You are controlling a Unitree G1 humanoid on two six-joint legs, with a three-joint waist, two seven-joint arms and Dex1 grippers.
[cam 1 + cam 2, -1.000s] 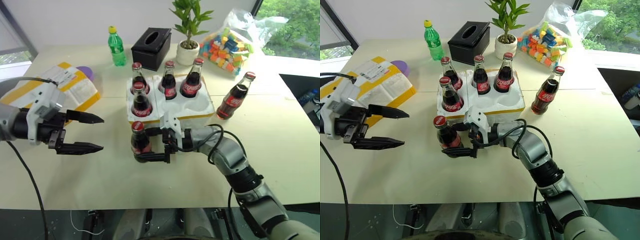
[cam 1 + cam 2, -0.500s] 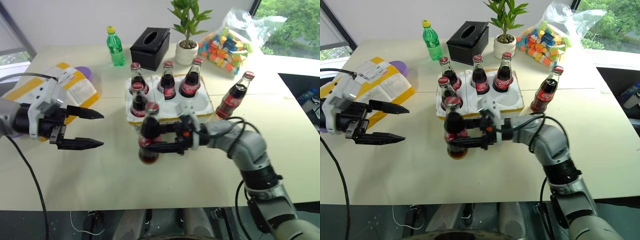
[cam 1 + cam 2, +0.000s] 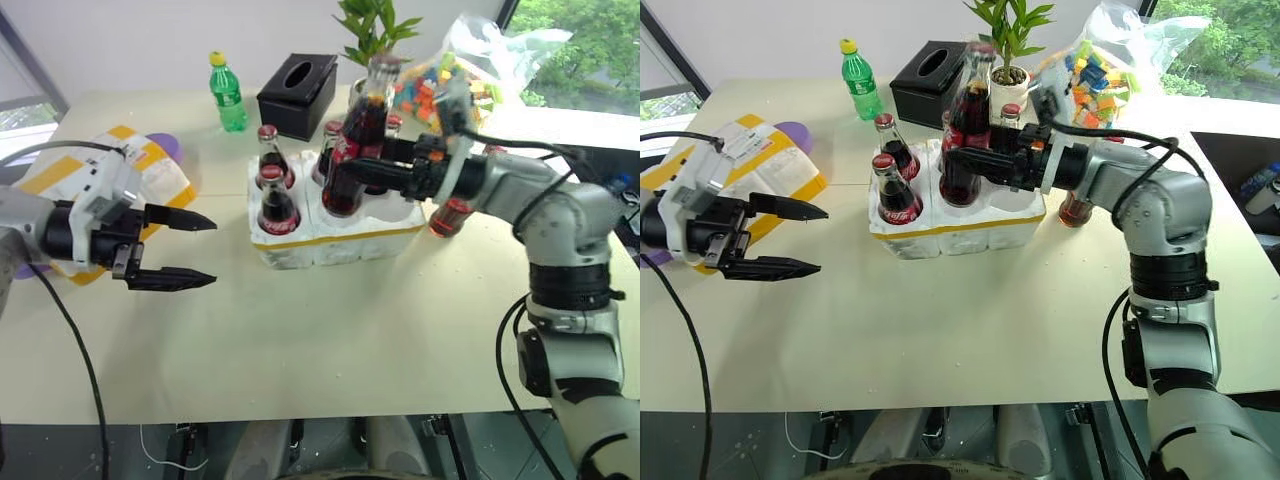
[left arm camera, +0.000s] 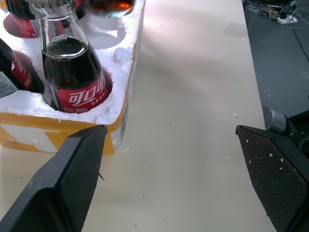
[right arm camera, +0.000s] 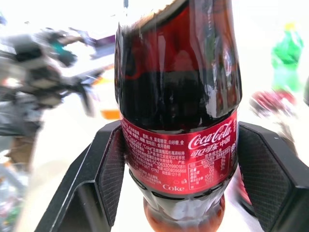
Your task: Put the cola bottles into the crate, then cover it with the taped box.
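A pale cream tabletop (image 3: 330, 340) carried everything. Near its middle sat the crate (image 3: 330, 240), white foam with a yellow band. Just right of the crate one cola bottle (image 3: 1073, 208) stood directly on the tabletop. At the left edge lay the taped box (image 3: 765, 170), with a purple object (image 3: 795, 131) touching its far side. Along the far edge stood a green bottle (image 3: 227, 93), a black tissue box (image 3: 298, 96), a potted plant (image 3: 1007, 60) and a bag of coloured blocks (image 3: 1105, 65).
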